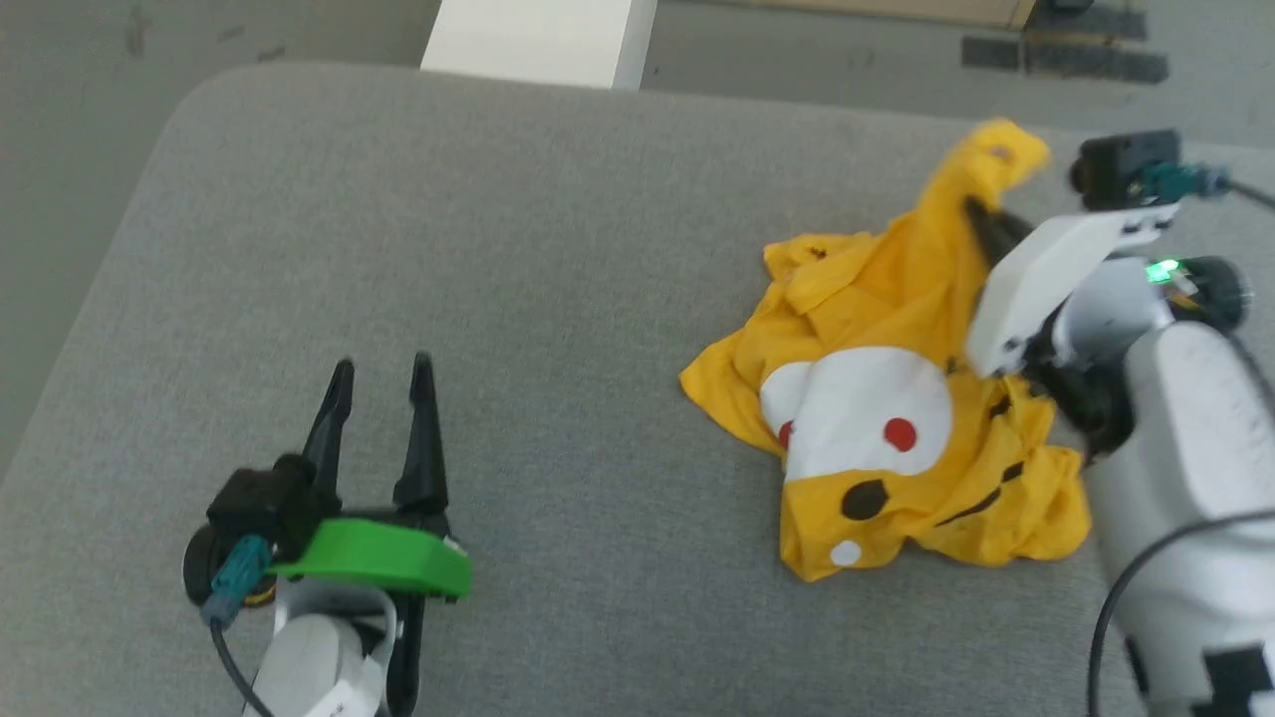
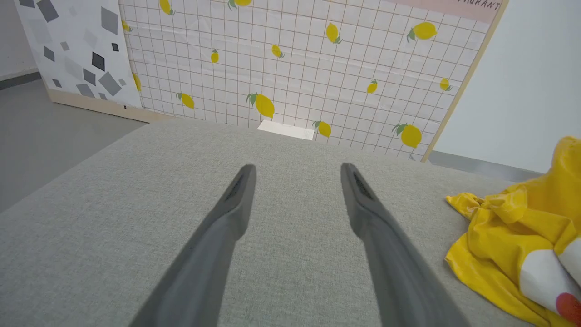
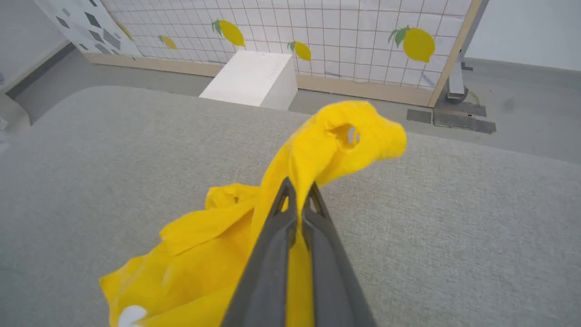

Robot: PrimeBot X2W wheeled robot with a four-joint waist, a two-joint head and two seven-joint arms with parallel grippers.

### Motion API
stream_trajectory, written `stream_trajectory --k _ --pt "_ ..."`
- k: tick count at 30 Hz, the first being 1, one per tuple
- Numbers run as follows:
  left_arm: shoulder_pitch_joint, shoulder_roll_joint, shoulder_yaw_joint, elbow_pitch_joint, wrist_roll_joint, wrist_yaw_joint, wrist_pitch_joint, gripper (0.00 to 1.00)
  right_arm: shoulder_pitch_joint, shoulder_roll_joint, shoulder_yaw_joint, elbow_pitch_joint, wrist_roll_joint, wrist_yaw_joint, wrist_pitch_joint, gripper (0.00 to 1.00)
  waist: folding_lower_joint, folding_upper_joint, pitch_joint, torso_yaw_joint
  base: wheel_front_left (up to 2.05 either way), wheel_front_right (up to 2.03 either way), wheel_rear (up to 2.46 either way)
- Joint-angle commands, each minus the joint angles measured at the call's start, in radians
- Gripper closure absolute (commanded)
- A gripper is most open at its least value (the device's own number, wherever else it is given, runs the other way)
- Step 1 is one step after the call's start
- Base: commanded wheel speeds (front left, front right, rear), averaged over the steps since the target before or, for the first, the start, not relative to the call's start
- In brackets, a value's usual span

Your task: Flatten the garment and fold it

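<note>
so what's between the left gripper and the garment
Only bare grey cushion lies between the left gripper and the garment, as the head view shows.

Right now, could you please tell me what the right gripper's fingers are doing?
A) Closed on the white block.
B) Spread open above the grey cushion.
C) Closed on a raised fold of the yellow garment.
C: in the right wrist view the right gripper has its fingers pinched together on a fold of the garment that stands up from the grey cushion.
</note>
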Motion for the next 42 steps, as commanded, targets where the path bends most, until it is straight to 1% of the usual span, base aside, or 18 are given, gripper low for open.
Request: stream_trajectory --k 1,3,6,10,12,14,16,18,21,22,23,24,28,30,34,36,39,42 --pt "0.023 -0.004 0.009 0.004 0.019 -0.004 -0.004 0.0 0.047 0.007 0.043 -0.056 0.04 -0.001 -0.016 1.0 -0.0001 0.0 -0.105 -0.072 0.0 0.0 0.0" --pt "0.045 -0.004 0.02 0.008 0.028 -0.01 -0.004 0.0 0.121 0.014 0.113 -0.183 0.151 -0.001 -0.004 1.0 -0.0001 0.0 -0.141 -0.091 0.0 0.0 0.0" --pt "0.074 -0.004 0.036 0.01 0.037 -0.016 -0.004 0.0 0.266 -0.024 0.22 -0.419 0.305 -0.001 0.085 1.0 -0.0001 0.0 -0.179 -0.116 0.0 0.0 0.0" --pt "0.1 -0.004 0.048 0.01 0.046 -0.024 -0.004 0.0 0.48 -0.123 0.316 -0.672 0.406 -0.001 0.248 1.0 -0.0001 0.0 -0.205 -0.141 0.0 0.0 0.0" --pt "0.106 -0.004 0.053 0.013 0.05 -0.029 -0.004 0.0 0.589 -0.163 0.343 -0.744 0.426 -0.001 0.328 1.0 -0.0001 0.0 -0.212 -0.15 0.0 0.0 0.0" --pt "0.11 -0.004 0.057 0.01 0.052 -0.032 -0.004 0.0 0.69 -0.198 0.359 -0.774 0.422 -0.001 0.407 1.0 -0.0001 0.0 -0.213 -0.158 0.0 0.0 0.0" --pt "0.114 -0.004 0.058 0.009 0.052 -0.033 -0.004 0.0 0.783 -0.209 0.36 -0.774 0.413 -0.001 0.48 1.0 -0.0001 0.0 -0.215 -0.163 0.0 0.0 0.0" --pt "0.115 -0.004 0.058 0.01 0.053 -0.035 -0.004 0.0 0.85 -0.222 0.354 -0.761 0.372 -0.001 0.546 1.0 -0.0001 0.0 -0.213 -0.168 0.0 0.0 0.0" --pt "0.113 -0.004 0.057 0.013 0.055 -0.038 -0.004 0.0 0.917 -0.2 0.312 -0.737 0.308 -0.001 0.6 1.0 -0.0001 0.0 -0.21 -0.173 0.0 0.0 0.0" --pt "0.112 -0.004 0.056 0.016 0.055 -0.039 -0.004 0.0 0.924 -0.18 0.287 -0.738 0.277 -0.001 0.586 0.86 -0.0001 0.0 -0.207 -0.175 0.0 0.0 0.0" --pt "0.11 -0.004 0.054 0.017 0.056 -0.04 -0.004 0.0 0.925 -0.161 0.269 -0.743 0.254 -0.001 0.563 0.58 -0.0001 0.0 -0.204 -0.176 0.0 0.0 0.0" --pt "0.107 -0.004 0.051 0.019 0.056 -0.041 -0.004 0.0 0.925 -0.135 0.246 -0.747 0.231 -0.001 0.53 0.0 -0.0001 0.0 -0.201 -0.178 0.0 0.0 0.0" --pt "0.089 -0.004 0.03 0.034 0.053 -0.043 -0.004 0.0 0.9 -0.05 0.175 -0.767 0.172 -0.001 0.357 0.0 -0.0001 0.0 -0.185 -0.187 0.0 0.0 0.0" --pt "0.071 -0.004 0.01 0.05 0.056 -0.044 -0.004 0.0 0.876 -0.002 0.124 -0.773 0.143 -0.001 0.238 0.0 -0.0001 0.0 -0.174 -0.196 0.0 0.0 0.0" --pt "0.009 -0.004 -0.056 0.103 0.064 -0.042 -0.004 0.0 0.812 0.051 0.035 -0.75 0.048 -0.001 -0.011 0.0 -0.0001 0.0 -0.144 -0.225 0.0 0.0 0.0" --pt "-0.035 -0.004 -0.087 0.149 0.068 -0.028 0.005 0.0 0.787 0.067 0.002 -0.725 0.011 -0.001 -0.098 0.0 -0.0001 0.0 -0.124 -0.241 0.0 0.0 0.0" --pt "-0.115 -0.004 -0.128 0.228 0.067 -0.004 0.067 0.0 0.756 0.08 -0.021 -0.684 -0.021 -0.001 -0.171 0.0 -0.0001 0.0 -0.093 -0.263 0.0 0.0 0.0" --pt "-0.203 -0.004 -0.153 0.324 0.074 0.029 0.18 0.0 0.729 0.085 -0.007 -0.644 -0.023 -0.001 -0.2 0.0 -0.0001 0.0 -0.062 -0.291 0.0 0.0 0.0"
